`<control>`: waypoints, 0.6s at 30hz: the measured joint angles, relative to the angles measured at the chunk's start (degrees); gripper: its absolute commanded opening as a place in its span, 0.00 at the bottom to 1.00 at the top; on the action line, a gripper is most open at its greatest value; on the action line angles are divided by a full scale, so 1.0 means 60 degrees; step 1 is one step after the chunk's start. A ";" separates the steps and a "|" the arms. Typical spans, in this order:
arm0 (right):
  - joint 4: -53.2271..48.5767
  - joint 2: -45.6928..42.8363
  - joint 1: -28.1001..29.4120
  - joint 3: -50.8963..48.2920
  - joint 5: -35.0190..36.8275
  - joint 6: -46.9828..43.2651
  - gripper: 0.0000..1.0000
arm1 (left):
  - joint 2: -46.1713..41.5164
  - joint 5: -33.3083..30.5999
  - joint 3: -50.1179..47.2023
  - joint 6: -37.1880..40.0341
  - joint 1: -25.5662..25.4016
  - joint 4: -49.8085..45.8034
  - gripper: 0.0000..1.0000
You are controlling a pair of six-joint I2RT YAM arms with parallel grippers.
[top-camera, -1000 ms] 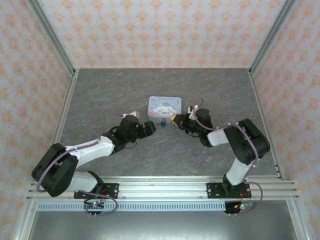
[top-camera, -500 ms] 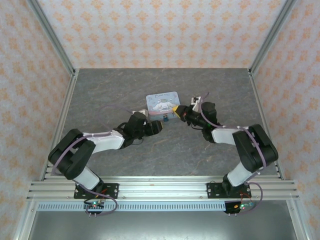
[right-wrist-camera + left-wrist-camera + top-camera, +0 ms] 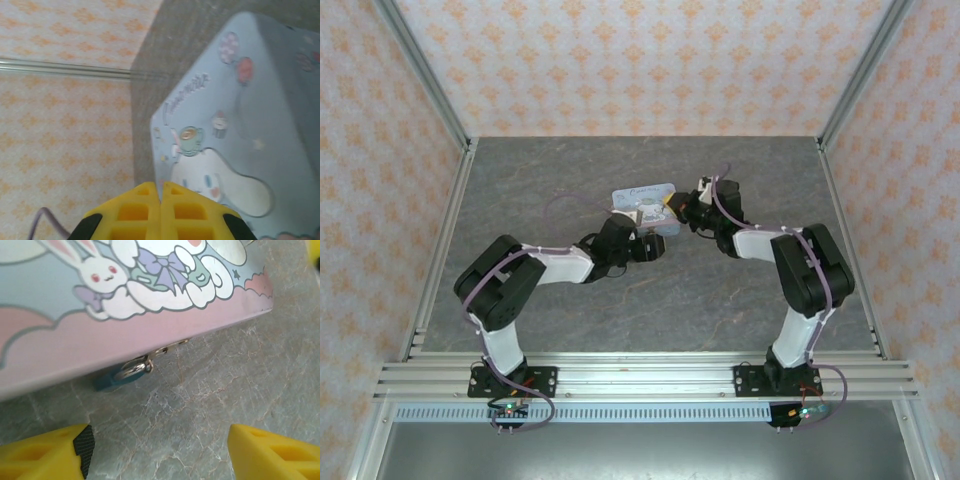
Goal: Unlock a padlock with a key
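- The step in hand looks like the approach: both arms reach to the tin box (image 3: 642, 192), and the lock is not yet held or opened.
- The padlock (image 3: 109, 381) is a small teal body hanging from a silver ring (image 3: 136, 367) at the lower front edge of the box. It sits low, just above the grey table (image 3: 215, 390), partly tucked under the box's pink rim.
- The left gripper (image 3: 160, 452) has its yellow fingers spread wide with nothing between them. It points at the lock from close by, which lies a little left of the line between the fingers.
- The right gripper (image 3: 160, 200) has its fingers pressed together, tips touching, above the printed lid of the box.
- Whether the key is pinched between those closed fingers cannot be told; no sliver of metal can be made out at the tips.
- From above, the right gripper (image 3: 672, 212) sits over the middle of the box's right edge and the left gripper (image 3: 650, 243) just in front of the box.
- Next, the left gripper probably needs to shift slightly left and forward, then close on the lock body to steady it with the keyhole exposed.
- The right arm would then have to come down from the lid to the level of the lock.
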 measured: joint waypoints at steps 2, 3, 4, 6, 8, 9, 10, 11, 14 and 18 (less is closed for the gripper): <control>0.0000 0.0178 0.0000 0.0000 -0.0011 0.0076 0.00 | 0.0244 -0.0029 0.0208 0.0124 0.0004 0.0000 0.71; -0.0004 0.0244 0.0000 0.0000 -0.0007 0.0113 0.00 | 0.0364 -0.0029 0.0295 0.0186 0.0004 0.0000 0.70; 0.0000 0.0280 0.0000 0.0000 -0.0007 0.0138 0.00 | 0.0448 -0.0036 0.0353 0.0208 0.0004 0.0000 0.70; 0.0007 0.0313 0.0000 0.0000 -0.0011 0.0178 0.00 | 0.0656 -0.0062 0.0488 0.0324 0.0047 0.0000 0.69; 0.0015 0.0342 0.0000 0.0015 -0.0007 0.0211 0.00 | 0.0790 -0.0120 0.0557 0.0448 0.0076 -0.0004 0.68; 0.0080 0.0386 0.0000 0.0018 -0.0007 0.0219 0.00 | 0.0841 -0.0189 0.0583 0.0510 0.0109 -0.0007 0.68; 0.0138 0.0437 0.0000 0.0018 -0.0007 0.0229 0.00 | 0.0852 -0.0233 0.0597 0.0568 0.0120 -0.0007 0.68; 0.0197 0.0503 0.0000 0.0018 -0.0004 0.0251 0.00 | 0.0852 -0.0306 0.0616 0.0703 0.0135 -0.0029 0.68; 0.0433 0.0659 0.0000 0.0040 -0.0018 0.0368 0.00 | 0.0852 -0.0528 0.0736 0.1049 0.0175 -0.0171 0.67; 0.0750 0.0805 0.0000 0.0051 -0.0018 0.0514 0.00 | 0.0871 -0.0911 0.0874 0.1515 0.0186 -0.0222 0.66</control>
